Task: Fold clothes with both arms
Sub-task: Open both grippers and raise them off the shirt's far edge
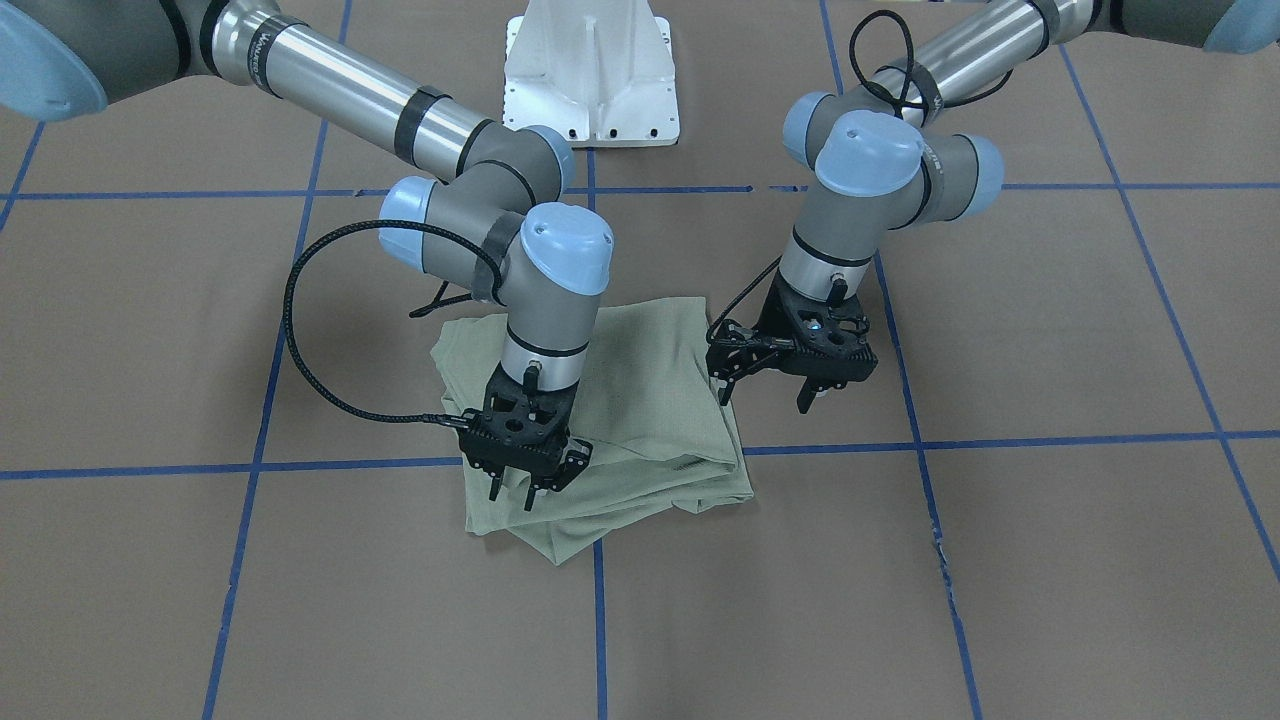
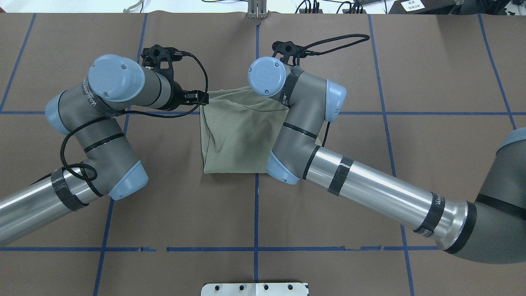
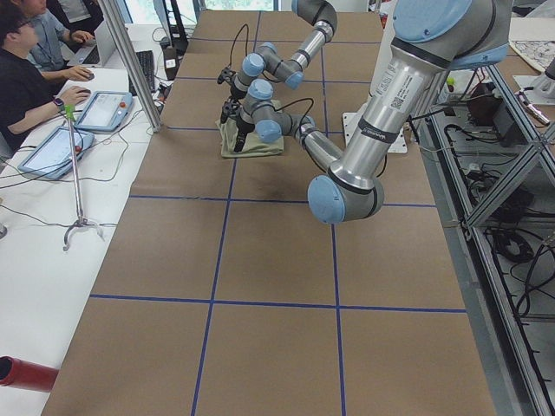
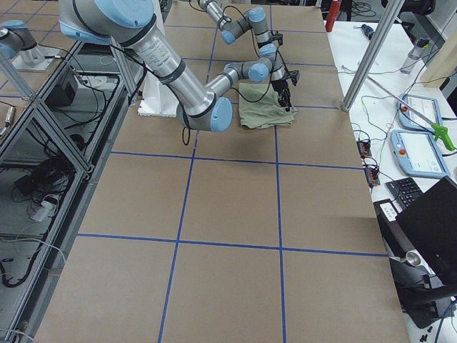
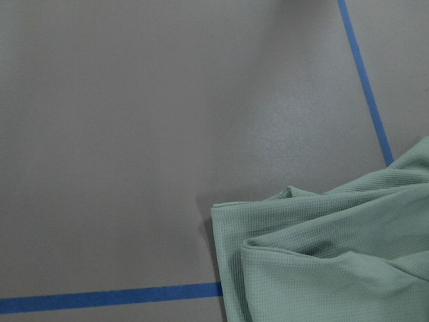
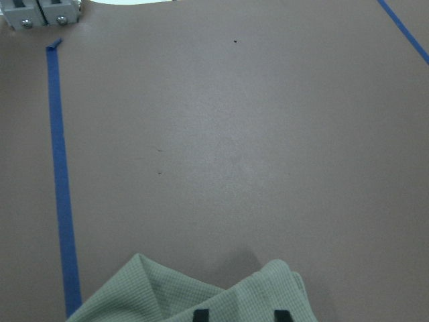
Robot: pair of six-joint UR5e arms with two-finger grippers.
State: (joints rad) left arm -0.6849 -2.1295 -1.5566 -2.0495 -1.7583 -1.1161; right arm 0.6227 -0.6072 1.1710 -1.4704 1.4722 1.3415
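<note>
The pale sage-green shirt lies folded into a rough square at the table's middle, with loose layered folds at its far edge. My right gripper hangs open just above the shirt's far corner. Its two fingertips show apart over the cloth in the right wrist view. My left gripper is open and empty, hovering beside the shirt's other far corner and holding no cloth. The left wrist view shows only that folded corner and bare table, with no fingers in it.
The white pedestal base stands at the robot's side of the table. Blue tape lines cross the brown table cover. Operators with tablets sit past the far edge, next to a metal pole.
</note>
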